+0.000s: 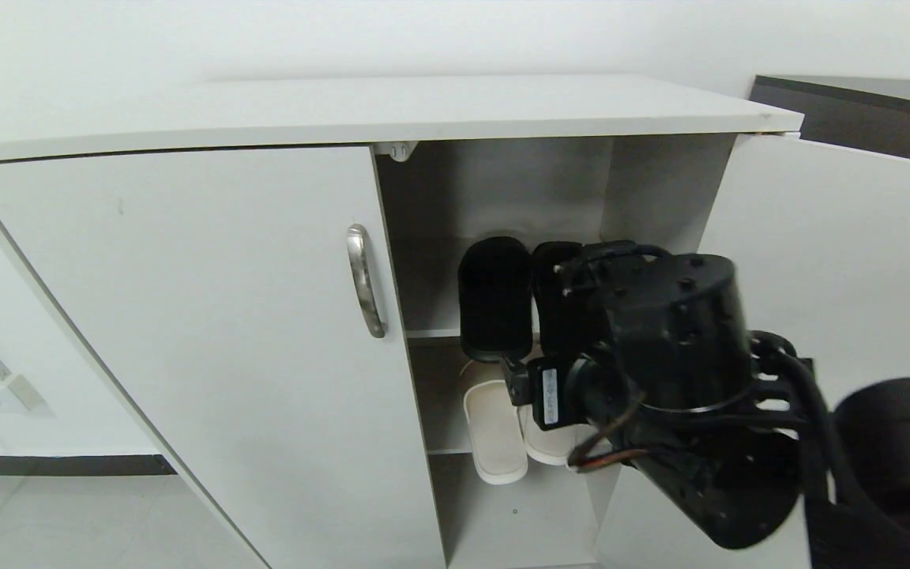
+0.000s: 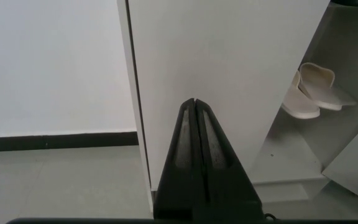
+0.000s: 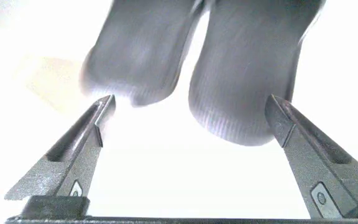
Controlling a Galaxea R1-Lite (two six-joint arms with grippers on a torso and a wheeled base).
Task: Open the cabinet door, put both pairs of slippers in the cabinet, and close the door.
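Note:
The white cabinet has its right door swung open and its left door closed. A pair of black slippers lies on the upper shelf. A pair of white slippers rests on the shelf below, heels sticking out over its edge. My right arm is in front of the opening. My right gripper is open, with the black slippers just beyond its fingertips and nothing between them. My left gripper is shut and empty, low before the closed door, with the white slippers off to one side.
A metal handle sits on the closed door's inner edge. The open door stands out to the right of my right arm. Grey floor and a white wall with a dark skirting strip lie left of the cabinet.

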